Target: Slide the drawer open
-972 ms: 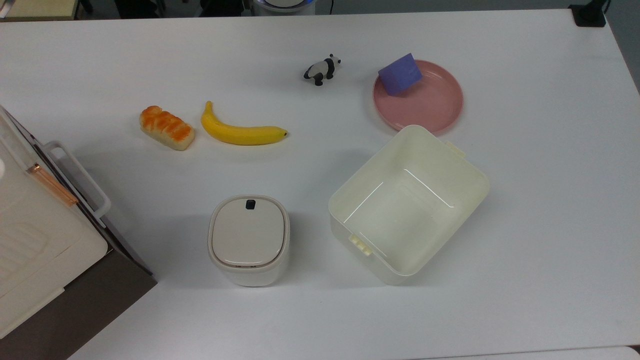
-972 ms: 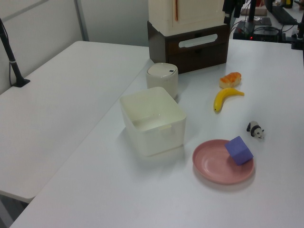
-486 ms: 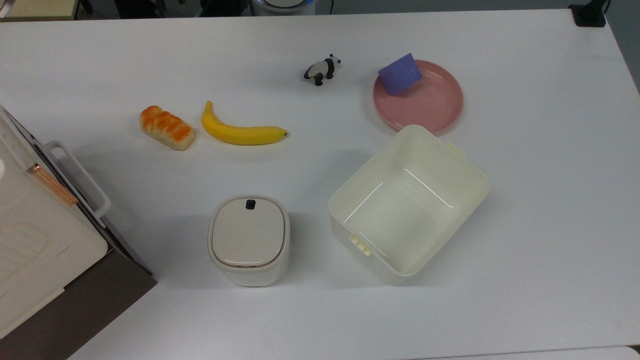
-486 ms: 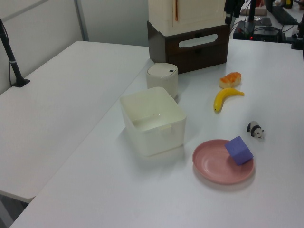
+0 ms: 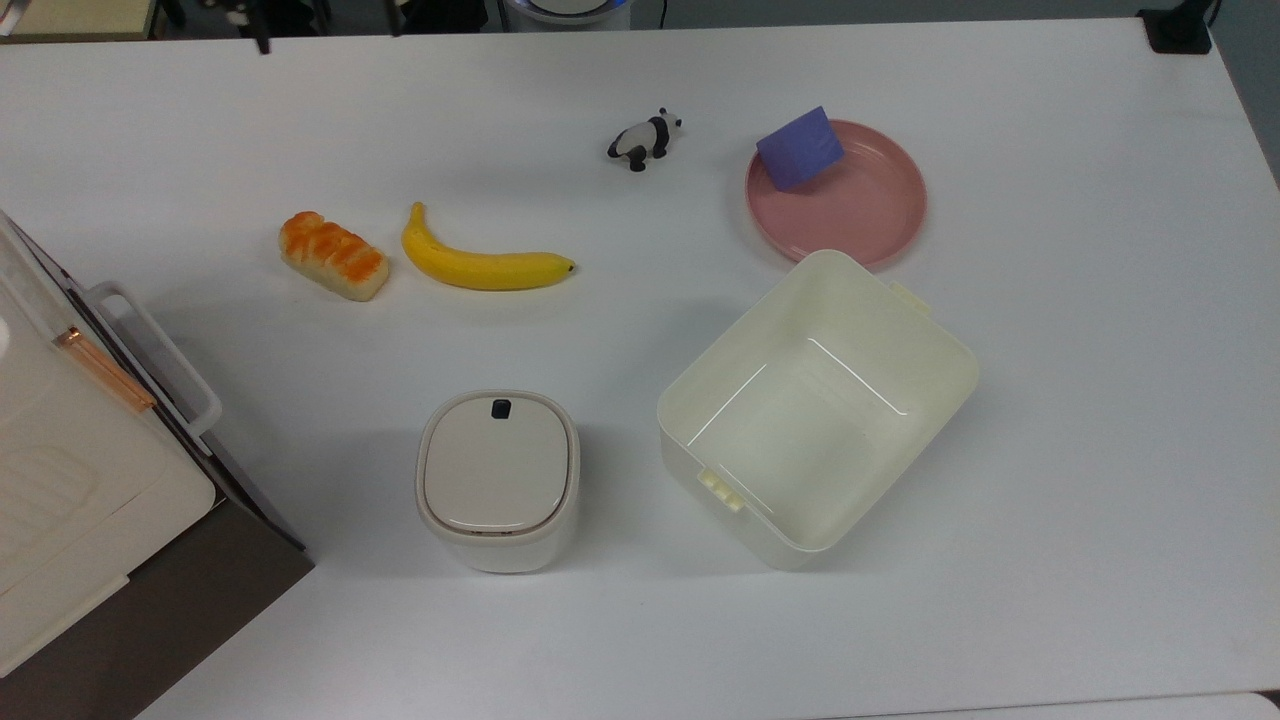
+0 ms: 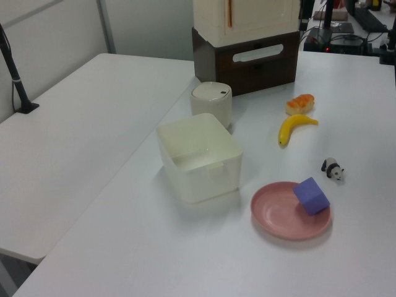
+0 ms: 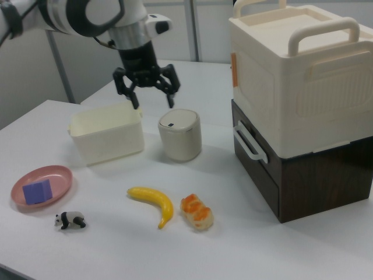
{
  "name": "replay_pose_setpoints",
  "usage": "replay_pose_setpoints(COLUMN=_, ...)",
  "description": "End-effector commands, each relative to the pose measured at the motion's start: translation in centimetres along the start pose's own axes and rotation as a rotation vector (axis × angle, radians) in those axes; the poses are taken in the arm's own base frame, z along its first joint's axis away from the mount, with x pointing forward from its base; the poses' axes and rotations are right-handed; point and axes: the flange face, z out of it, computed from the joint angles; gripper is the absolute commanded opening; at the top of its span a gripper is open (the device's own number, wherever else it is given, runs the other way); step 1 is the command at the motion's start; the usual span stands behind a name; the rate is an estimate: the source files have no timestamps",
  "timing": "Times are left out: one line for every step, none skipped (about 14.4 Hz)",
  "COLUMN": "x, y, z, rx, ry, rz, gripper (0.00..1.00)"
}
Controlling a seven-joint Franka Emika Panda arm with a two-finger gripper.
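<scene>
On the white tabletop (image 7: 116, 245), the released jaws of the gripper (image 7: 152, 100) hang well apart from the drawer (image 7: 256, 169), whose white handle (image 7: 249, 142) lies toward the right view's right.

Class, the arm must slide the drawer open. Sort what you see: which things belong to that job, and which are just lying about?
Belongs to the job:
drawer
its white handle
hand, open, above the table

Lying about:
banana
bread
toy panda
pink plate with purple block
cream tub
lidded bin
</scene>
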Motion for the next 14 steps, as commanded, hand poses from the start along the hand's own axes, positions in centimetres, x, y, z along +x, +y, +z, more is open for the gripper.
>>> replay_pose_setpoints(x=0.9, y=2.1, z=1.5, rx=-0.078, ry=0.007, rz=-0.122, gripper=1.00)
replay_pose_setpoints(x=1.3, y=2.4, z=2.5, rx=-0.097, ry=-0.016, rz=-0.130, gripper=1.00)
replay_pose_setpoints(x=1.5, y=2.7, z=3.3, rx=-0.119, ry=-0.034, rz=-0.138, gripper=1.00)
replay_pose_setpoints(x=1.8, y=2.9, z=4.1, rx=-0.136, ry=-0.047, rz=-0.145, gripper=1.00)
replay_pose_setpoints(x=2.2, y=3.2, z=5.0, rx=-0.154, ry=-0.055, rz=-0.154, gripper=1.00)
replay_pose_setpoints(x=2.7, y=3.5, z=6.1, rx=-0.176, ry=-0.063, rz=-0.165, gripper=1.00)
replay_pose_setpoints(x=3.2, y=3.8, z=7.1, rx=-0.198, ry=-0.070, rz=-0.174, gripper=1.00)
replay_pose_setpoints(x=3.5, y=4.4, z=8.0, rx=-0.220, ry=-0.068, rz=-0.178, gripper=1.00)
replay_pose_setpoints(x=3.8, y=4.9, z=8.8, rx=-0.238, ry=-0.063, rz=-0.174, gripper=1.00)
replay_pose_setpoints(x=4.1, y=5.1, z=9.1, rx=-0.250, ry=-0.055, rz=-0.180, gripper=1.00)
replay_pose_setpoints(x=4.3, y=5.3, z=9.8, rx=-0.259, ry=-0.063, rz=-0.186, gripper=1.00)
replay_pose_setpoints(x=4.4, y=5.6, z=10.5, rx=-0.271, ry=-0.071, rz=-0.191, gripper=1.00)
replay_pose_setpoints(x=4.7, y=5.8, z=11.3, rx=-0.282, ry=-0.077, rz=-0.199, gripper=1.00)
replay_pose_setpoints(x=5.0, y=6.0, z=12.1, rx=-0.290, ry=-0.079, rz=-0.206, gripper=1.00)
